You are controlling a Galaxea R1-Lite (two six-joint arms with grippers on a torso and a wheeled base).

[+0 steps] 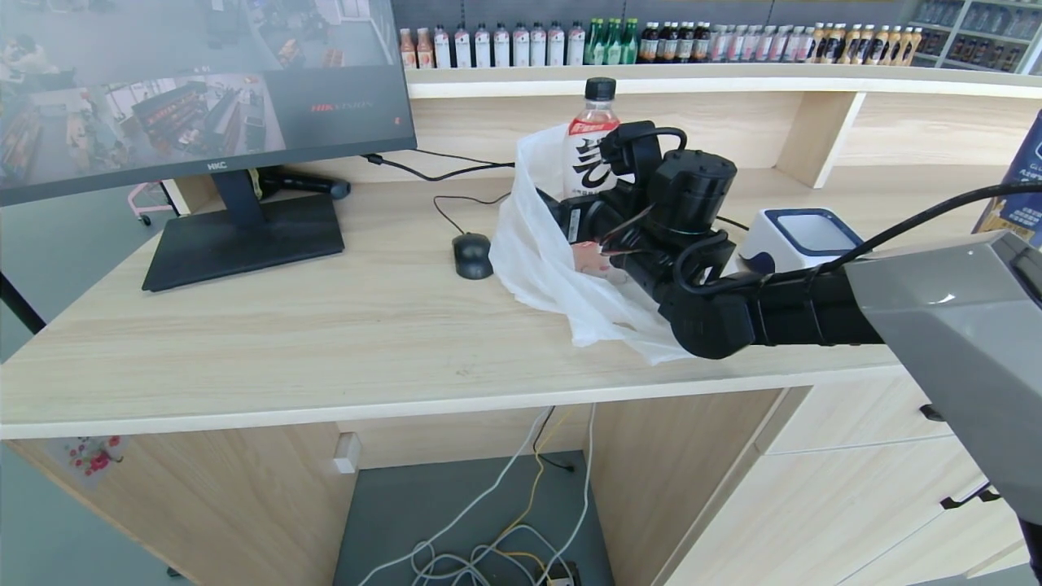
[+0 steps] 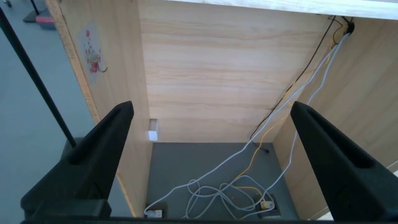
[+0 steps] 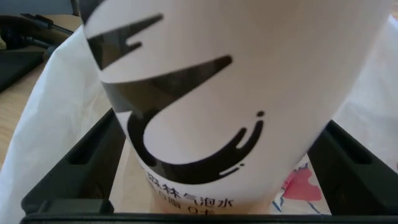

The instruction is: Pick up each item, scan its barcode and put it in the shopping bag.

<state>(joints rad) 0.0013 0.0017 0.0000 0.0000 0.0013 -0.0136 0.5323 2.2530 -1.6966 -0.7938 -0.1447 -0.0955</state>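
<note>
Our right arm (image 1: 781, 313) lies stretched from the right side across the wooden counter (image 1: 326, 325), low over its surface, and its wrist is turned toward the white shopping bag (image 1: 537, 252). The right gripper (image 1: 588, 228) is open around the bottle (image 1: 593, 138), with one finger on each side of the lower body. The bottle stands upright. It has a black cap and a white label with black strokes. Its lower part is inside the open mouth of the bag, and its neck and cap rise above the rim. We cannot tell if it touches the bottom of the bag.

The head view gives us the surroundings. The scanner (image 1: 798, 238) stands just beside the bag on its right, a mouse (image 1: 472, 255) lies near the bag on its left, and a monitor (image 1: 195, 81) stands well apart at the left end of the counter.

The right wrist view shows the bottle from very near: the label lies between the two black fingers (image 3: 81, 168), with the bag's white plastic around them.

In the left wrist view, the left gripper (image 2: 212, 109) hangs below the counter with its jaws spread wide and nothing between them. It faces a wooden panel (image 2: 211, 74) and loose cables (image 2: 230, 193) on the floor.
</note>
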